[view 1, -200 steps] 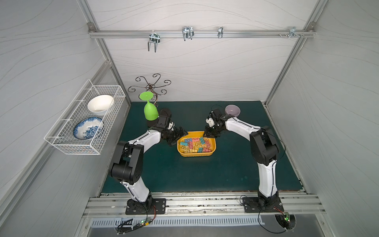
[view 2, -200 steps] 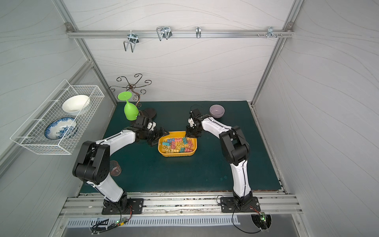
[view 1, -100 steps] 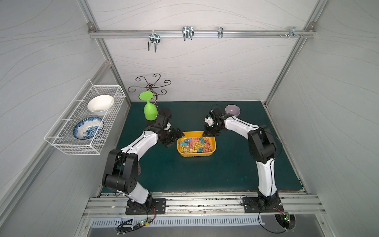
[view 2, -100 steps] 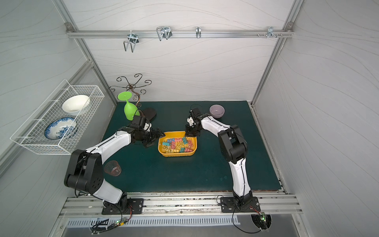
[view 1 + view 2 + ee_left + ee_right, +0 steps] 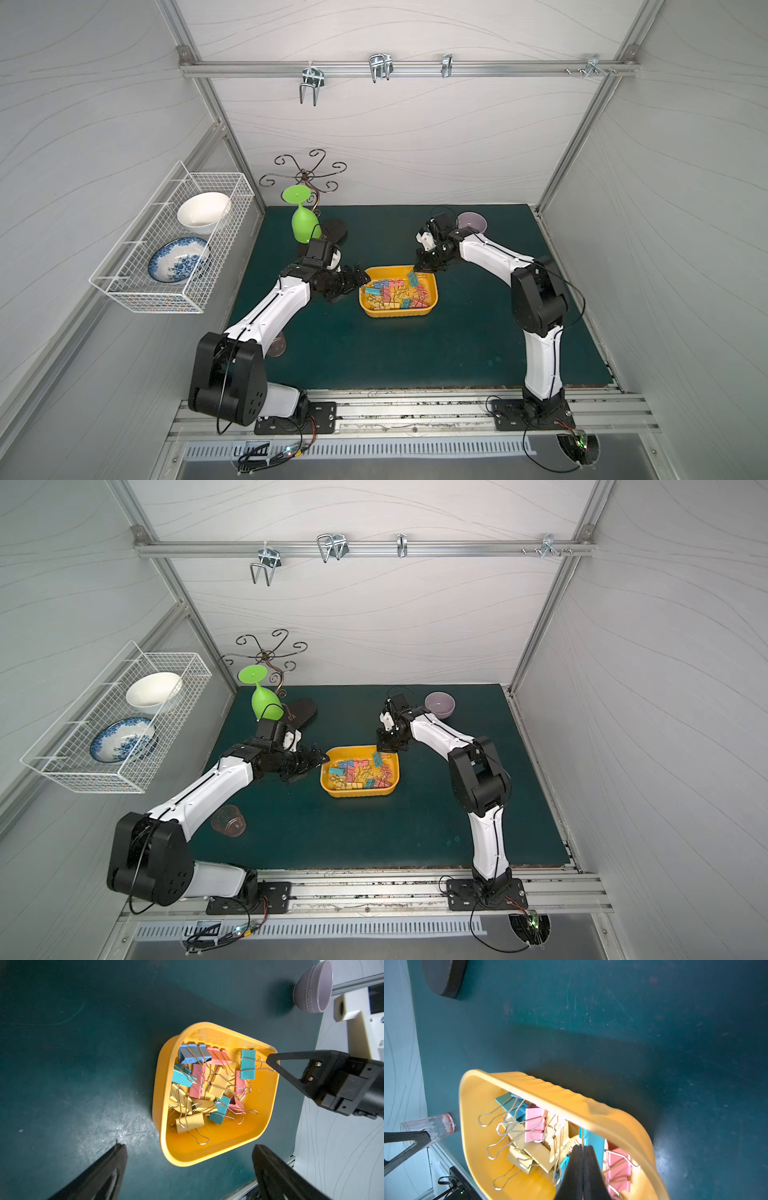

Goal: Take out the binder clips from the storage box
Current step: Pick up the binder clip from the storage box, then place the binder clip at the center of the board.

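The right tool (image 5: 272,1063) is clenched on a teal clip (image 5: 248,1061) by its wire handle in the far right corner of the box (image 5: 228,1138), other clips (image 5: 197,1080) heaped beside it, the left tool (image 5: 350,285) released just left of the box, its fingers (image 5: 99,1172) partly cut off in the wrist view.

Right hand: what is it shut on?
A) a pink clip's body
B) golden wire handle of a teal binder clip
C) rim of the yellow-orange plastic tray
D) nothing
B: the left wrist view shows the right hand shut on the wire handle of the teal binder clip in the yellow-orange plastic tray.
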